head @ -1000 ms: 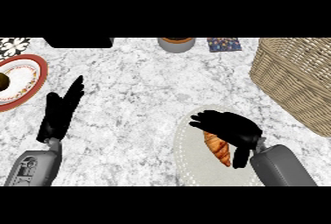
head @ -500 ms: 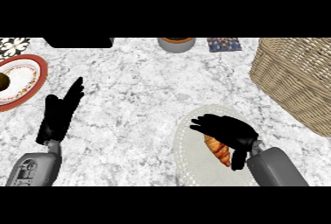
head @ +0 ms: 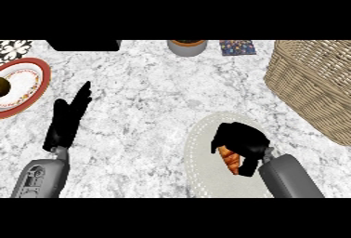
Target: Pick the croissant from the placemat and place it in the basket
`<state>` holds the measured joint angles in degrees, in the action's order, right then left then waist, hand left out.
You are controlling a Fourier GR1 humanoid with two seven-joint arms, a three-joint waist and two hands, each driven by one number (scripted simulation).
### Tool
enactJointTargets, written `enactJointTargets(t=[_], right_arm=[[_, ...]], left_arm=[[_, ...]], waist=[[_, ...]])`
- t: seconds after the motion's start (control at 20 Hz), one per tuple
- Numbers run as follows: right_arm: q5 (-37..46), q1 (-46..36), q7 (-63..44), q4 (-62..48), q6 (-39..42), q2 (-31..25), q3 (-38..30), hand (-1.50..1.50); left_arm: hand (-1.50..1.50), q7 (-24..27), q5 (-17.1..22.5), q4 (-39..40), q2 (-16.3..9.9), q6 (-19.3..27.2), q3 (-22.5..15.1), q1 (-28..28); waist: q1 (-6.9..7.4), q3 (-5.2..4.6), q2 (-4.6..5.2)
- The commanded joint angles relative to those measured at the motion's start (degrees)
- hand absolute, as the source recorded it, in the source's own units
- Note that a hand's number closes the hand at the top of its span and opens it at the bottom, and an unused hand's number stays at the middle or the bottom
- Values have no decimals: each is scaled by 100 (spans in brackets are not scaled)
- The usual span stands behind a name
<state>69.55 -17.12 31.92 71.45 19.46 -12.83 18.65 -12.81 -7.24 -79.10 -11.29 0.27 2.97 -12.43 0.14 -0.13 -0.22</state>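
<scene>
Two hands show: right hand (head: 240, 139) curled round the croissant (head: 230, 159) over the placemat (head: 205, 162); left hand (head: 67, 122) open, resting left; basket (head: 315, 83) far right.

Croissant (head: 231, 160): golden-brown, glossy, lying on my pale oval placemat (head: 203, 160), long axis pointing roughly toward me. Upper end hidden under my right hand (head: 240, 142), whose fingers curl over it. Wicker basket (head: 312, 83): tan weave, at far right, apart from the placemat.
</scene>
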Motion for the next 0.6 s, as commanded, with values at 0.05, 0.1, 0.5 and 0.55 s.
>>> enactJointTargets(t=[0.05, 0.1, 0.5, 0.55], right_arm=[[414, -325, 351, -763, -785, 79, 15, 150], [327, -413, 568, -818, -820, -105, -176, 150], [846, 832, -390, 640, -1009, -91, 8, 150], [973, 860, -740, 771, -855, 23, 34, 150]], left_arm=[[0, -23, 13, 74, 2, -72, 88, -69], [0, -496, 38, -584, -46, -111, 28, 106], [0, -125, -118, -442, 122, 21, -3, 464], [0, -153, -84, -188, 51, -27, 79, 3]], waist=[[10, 14, 28], [26, 15, 22], [-61, 12, -10], [-100, 10, -1]])
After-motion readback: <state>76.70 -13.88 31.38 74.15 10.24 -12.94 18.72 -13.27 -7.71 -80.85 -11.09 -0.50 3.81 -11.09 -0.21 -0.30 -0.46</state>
